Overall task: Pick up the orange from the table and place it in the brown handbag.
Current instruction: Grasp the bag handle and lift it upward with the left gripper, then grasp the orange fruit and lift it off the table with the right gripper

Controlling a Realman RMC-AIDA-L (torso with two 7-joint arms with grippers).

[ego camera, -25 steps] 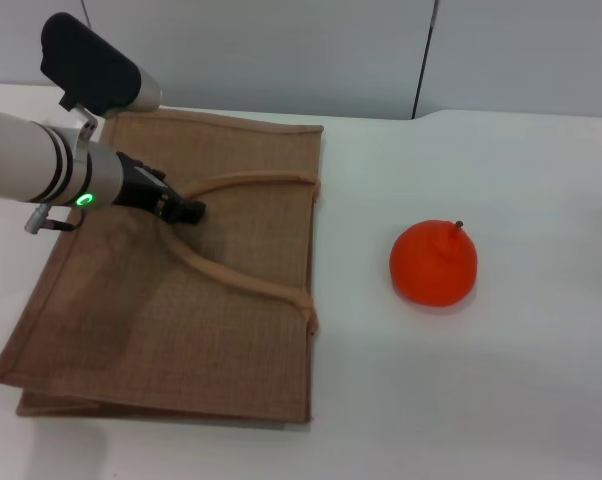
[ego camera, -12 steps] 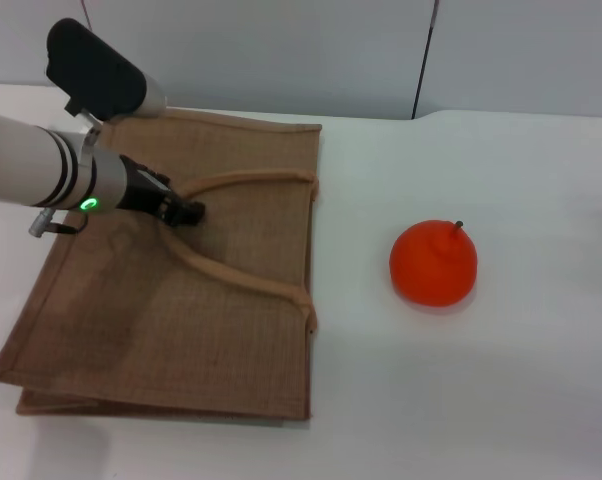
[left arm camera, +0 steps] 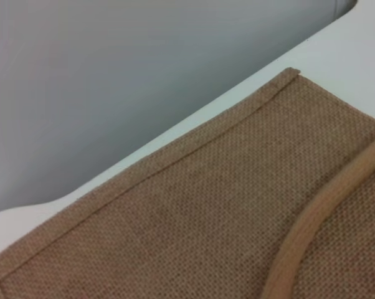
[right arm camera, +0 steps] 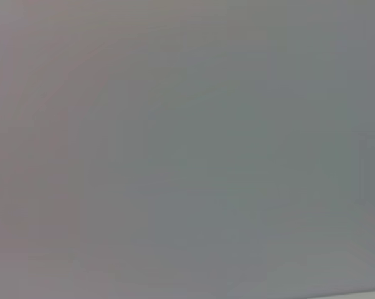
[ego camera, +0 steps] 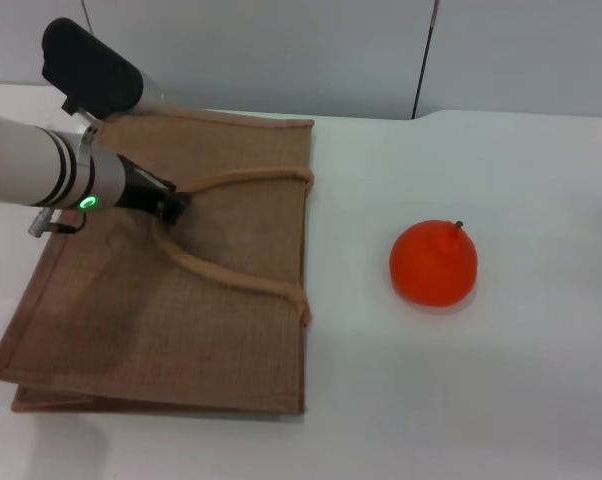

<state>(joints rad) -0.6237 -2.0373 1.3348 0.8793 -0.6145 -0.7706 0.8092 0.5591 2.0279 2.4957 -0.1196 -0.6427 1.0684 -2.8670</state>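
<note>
Head view: round orange (ego camera: 433, 263) with dark stem nub; left pincer (ego camera: 173, 207) closes on handbag's handle (ego camera: 221, 272).

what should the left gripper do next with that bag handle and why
Probably lift the handle to open the brown handbag. The left gripper sits at the handle's bend, the bag lies flat on the table, and the orange rests apart, untouched.

The white table (ego camera: 501, 400) carries the flat brown handbag (ego camera: 131, 320) and, well apart, the orange (ego camera: 433, 263).
</note>
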